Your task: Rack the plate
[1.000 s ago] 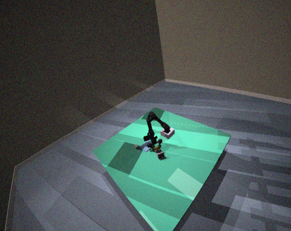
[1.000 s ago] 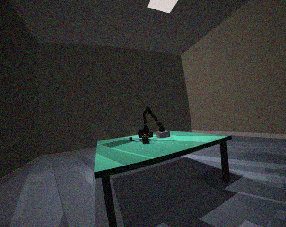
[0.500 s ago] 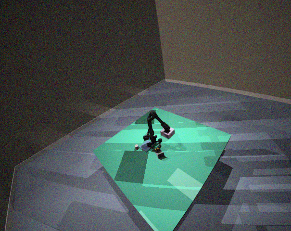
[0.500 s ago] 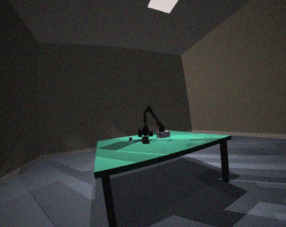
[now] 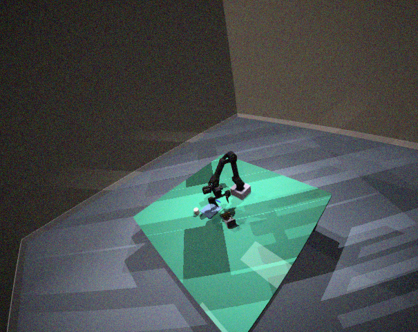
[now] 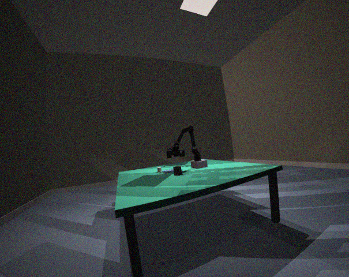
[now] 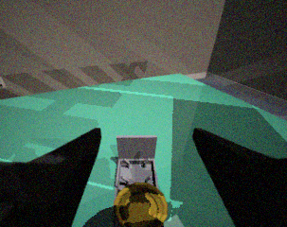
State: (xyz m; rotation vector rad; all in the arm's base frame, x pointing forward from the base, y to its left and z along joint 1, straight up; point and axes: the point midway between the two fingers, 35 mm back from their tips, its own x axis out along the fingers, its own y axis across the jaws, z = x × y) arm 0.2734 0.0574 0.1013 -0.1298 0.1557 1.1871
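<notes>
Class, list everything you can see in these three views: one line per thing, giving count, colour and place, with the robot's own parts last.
plate: one, yellow-orange, standing upright in the dish rack, at the bottom of the wrist view.
dish rack: one, grey, on the table below the pincer.
small cylinder: one, white, on the table beside the blue mat.
mat: one, pale blue, flat on the table under the arm.
table: one, green top with dark legs, in the middle of the room.
ceiling light: one, white, overhead.
base block: one, pale grey, under the arm.
arm: one, black, arched over the table.
pincer: one, black, open and holding nothing, above the rack.
</notes>
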